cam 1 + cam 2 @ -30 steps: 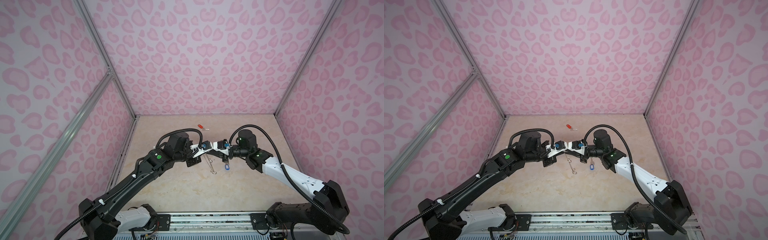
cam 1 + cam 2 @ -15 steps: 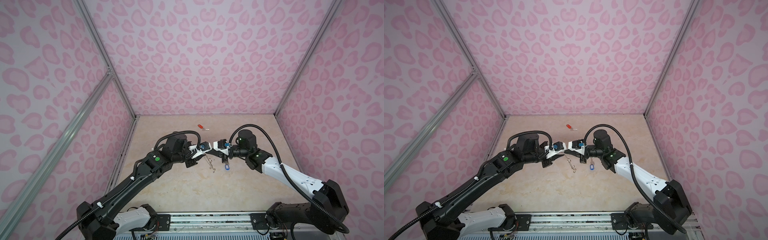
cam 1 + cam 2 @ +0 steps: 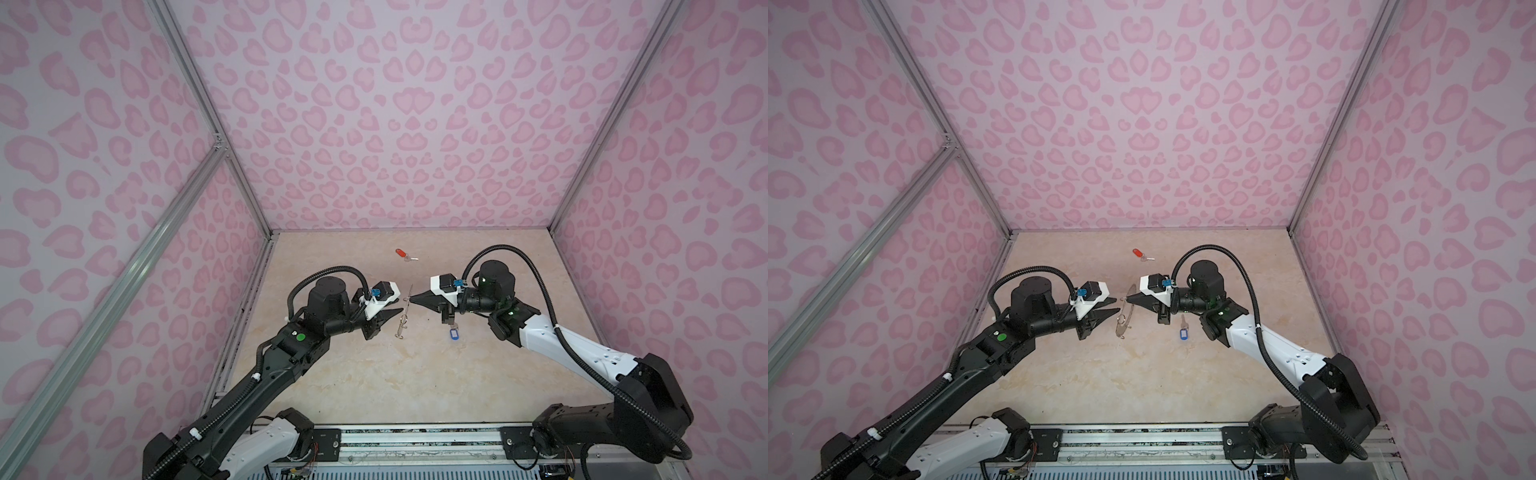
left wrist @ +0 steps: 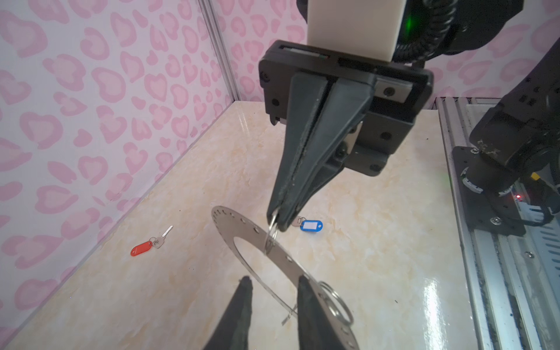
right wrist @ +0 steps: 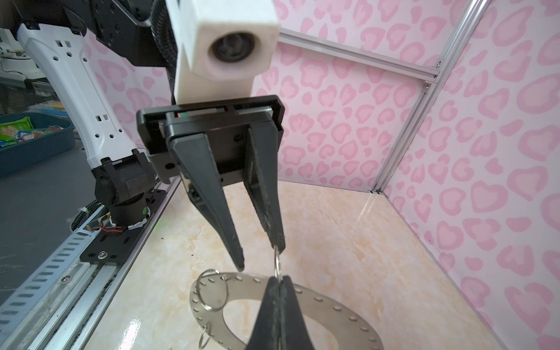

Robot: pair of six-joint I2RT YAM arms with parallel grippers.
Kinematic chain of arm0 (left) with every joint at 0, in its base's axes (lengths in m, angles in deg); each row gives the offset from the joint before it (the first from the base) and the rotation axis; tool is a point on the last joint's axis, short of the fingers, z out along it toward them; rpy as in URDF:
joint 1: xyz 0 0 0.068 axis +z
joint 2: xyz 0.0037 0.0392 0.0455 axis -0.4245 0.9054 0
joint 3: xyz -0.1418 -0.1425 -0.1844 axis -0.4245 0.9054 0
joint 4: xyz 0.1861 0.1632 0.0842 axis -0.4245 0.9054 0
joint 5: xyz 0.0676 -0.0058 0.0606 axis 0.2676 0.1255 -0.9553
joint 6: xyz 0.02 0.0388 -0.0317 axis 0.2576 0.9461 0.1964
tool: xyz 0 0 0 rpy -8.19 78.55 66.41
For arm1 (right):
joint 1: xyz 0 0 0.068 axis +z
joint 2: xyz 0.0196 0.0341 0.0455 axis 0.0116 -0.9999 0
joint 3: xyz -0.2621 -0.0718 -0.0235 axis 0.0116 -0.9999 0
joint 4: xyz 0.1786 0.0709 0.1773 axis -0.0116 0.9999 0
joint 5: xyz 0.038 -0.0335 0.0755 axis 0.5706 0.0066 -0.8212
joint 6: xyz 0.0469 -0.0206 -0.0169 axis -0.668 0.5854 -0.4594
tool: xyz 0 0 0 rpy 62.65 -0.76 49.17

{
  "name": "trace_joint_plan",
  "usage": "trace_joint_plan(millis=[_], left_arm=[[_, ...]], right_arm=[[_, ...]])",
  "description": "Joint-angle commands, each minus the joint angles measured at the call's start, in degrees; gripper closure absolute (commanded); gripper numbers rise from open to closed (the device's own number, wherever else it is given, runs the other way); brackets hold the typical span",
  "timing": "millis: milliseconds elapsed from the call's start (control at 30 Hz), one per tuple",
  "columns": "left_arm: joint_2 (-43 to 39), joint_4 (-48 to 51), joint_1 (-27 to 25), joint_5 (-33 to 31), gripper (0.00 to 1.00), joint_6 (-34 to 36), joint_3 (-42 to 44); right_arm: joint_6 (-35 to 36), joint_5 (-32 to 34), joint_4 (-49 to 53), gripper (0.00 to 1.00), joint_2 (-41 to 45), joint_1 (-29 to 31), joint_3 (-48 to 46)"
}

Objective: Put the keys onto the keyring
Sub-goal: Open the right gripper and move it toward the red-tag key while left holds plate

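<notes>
right gripper [image 4: 278, 219] clamped shut on a wire loop [image 4: 271, 239], keyring [image 4: 230, 221] held tilted up; left gripper [image 5: 260, 257] gaped open beside it; red-tagged key [image 4: 142, 248] and blue-tagged key [image 4: 311, 225] lay unthreaded; left gripper taking the keyring looked next.

The left gripper [image 3: 1117, 304], shut against the right gripper [image 3: 1128, 297] a second ago, is now found opened and drawn back from it. The lower edge of the flat grey metal ring-shaped keyring [image 4: 242, 225] is swung nearer the left arm.
</notes>
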Motion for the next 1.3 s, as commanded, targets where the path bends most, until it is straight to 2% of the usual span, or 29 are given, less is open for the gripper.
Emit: trace_joint_plan(millis=[0, 167, 500, 767, 900, 967, 1133, 1267], left_arm=[[0.1, -5.6, 0.0, 2.6, 0.73, -1.6, 0.1], [0.9, -5.4, 0.1, 2.6, 0.74, -1.1, -0.8], [1.4, -5.2, 0.0, 3.5, 0.85, -0.8, -1.5], [2.2, -4.6, 0.0, 3.9, 0.97, -0.2, -2.3], [2.1, -4.7, 0.0, 2.5, 0.97, 0.4, -2.0], [1.7, -5.3, 0.0, 1.4, 0.97, 1.0, -1.4], [1.4, -6.0, 0.2, -0.3, 0.97, 2.5, -0.5], [2.3, -6.0, 1.1, -1.1, 0.97, 1.7, -0.5]], right_arm=[[-1.0, -1.3, -2.4, 1.0, -0.3, 0.4, 0.7], [0.8, -1.5, 1.1, 1.0, -0.5, 0.9, 1.8], [2.1, -1.9, 3.2, 1.0, -0.6, 1.0, 2.5], [2.1, -1.9, 3.3, 1.0, -0.9, 1.0, 2.6], [1.8, 0.7, 5.5, 0.67, -0.5, 0.1, 2.5], [0.9, 2.8, 5.4, 0.61, 0.0, -1.2, 1.3], [-12.6, 9.7, -2.7, 0.58, -1.2, -4.5, -1.6], [-16.4, 18.3, 5.7, 0.6, -4.9, -4.6, 3.5]])
